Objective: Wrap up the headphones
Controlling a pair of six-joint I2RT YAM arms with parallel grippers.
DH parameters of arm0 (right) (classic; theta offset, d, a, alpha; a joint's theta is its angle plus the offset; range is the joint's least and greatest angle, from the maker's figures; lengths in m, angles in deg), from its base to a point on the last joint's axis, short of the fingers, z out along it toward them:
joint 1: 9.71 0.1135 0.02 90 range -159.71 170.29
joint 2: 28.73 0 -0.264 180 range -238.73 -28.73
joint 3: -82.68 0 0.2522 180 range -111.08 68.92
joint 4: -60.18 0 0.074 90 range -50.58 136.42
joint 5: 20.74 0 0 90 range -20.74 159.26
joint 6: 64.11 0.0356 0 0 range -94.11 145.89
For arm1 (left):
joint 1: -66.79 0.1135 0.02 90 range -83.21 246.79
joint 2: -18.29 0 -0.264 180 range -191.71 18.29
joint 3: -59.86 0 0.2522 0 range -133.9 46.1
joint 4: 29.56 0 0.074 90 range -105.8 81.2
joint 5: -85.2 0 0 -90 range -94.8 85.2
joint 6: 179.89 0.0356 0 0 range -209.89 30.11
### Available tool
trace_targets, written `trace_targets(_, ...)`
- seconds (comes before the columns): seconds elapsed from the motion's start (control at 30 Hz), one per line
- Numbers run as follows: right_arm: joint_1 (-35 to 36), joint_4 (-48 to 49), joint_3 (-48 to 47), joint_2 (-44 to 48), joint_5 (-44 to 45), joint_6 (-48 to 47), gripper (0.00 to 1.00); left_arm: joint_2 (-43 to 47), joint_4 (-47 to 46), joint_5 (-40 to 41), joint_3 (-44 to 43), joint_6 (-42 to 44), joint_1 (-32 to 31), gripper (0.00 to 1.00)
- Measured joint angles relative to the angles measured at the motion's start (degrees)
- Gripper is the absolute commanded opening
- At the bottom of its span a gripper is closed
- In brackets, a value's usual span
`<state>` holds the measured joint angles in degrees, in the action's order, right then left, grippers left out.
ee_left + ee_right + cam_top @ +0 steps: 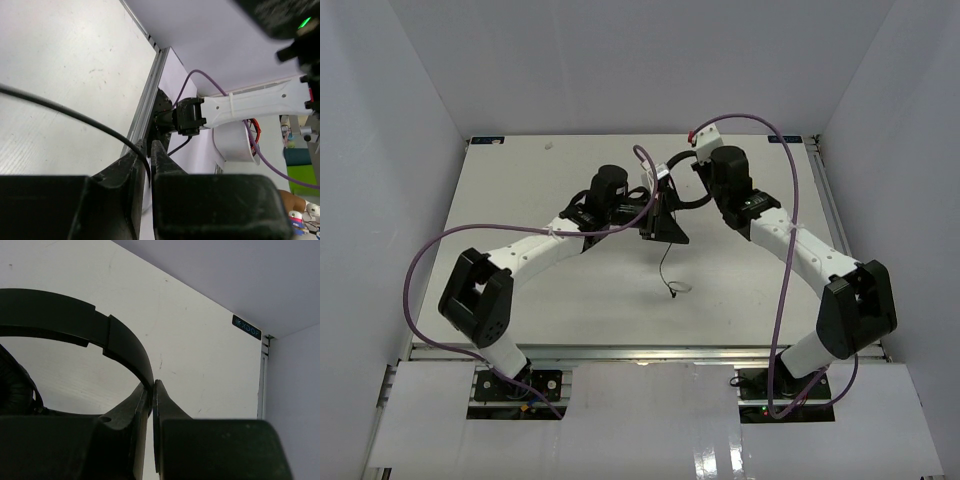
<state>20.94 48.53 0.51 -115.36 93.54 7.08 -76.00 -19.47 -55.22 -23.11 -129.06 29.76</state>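
Note:
The black headphones [686, 203] are held above the middle of the white table, between my two grippers. My right gripper [697, 170] is shut on the thin headband [75, 320]. A padded earcup [15, 382] shows at the left edge of the right wrist view. My left gripper [663, 226] is shut on the thin black cord [75, 116], which runs in between its fingertips [131, 159]. The free end of the cord [665, 262] hangs down to the table and ends in the plug [676, 290].
Purple arm cables [790, 200] loop over both arms. White walls close in the table [520, 290] at the left, the back and the right. A metal rail [830, 200] runs along the right edge. The right arm's forearm [187, 116] shows in the left wrist view.

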Motion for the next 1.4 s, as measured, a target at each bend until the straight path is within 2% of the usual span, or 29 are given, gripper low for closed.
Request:
trace_targets(0.3,-2.89,-6.98,-5.80,-1.27,-4.69,7.64,0.08,0.02,-1.67,5.59,3.37,1.78,-3.89,0.23)
trace_targets(0.73,-8.79,-15.46,-12.67,-2.03,-18.45,20.39,0.08,-0.05,-5.98,15.16,8.15,6.16,-5.10,0.15)
trace_targets(0.97,-12.98,-20.28,-15.80,-2.63,-27.35,24.98,0.08,-0.01,-11.84,21.05,12.53,8.77,-6.89,0.12)
trace_targets(1.2,-15.75,-23.02,-15.82,-2.69,-36.09,29.50,0.08,1.10,-20.78,26.40,18.00,10.05,-7.46,0.16)
trace_targets(1.4,-16.78,-22.85,-15.82,-2.65,-42.92,33.66,0.08,1.09,-22.50,28.57,18.26,10.41,-7.94,0.18)
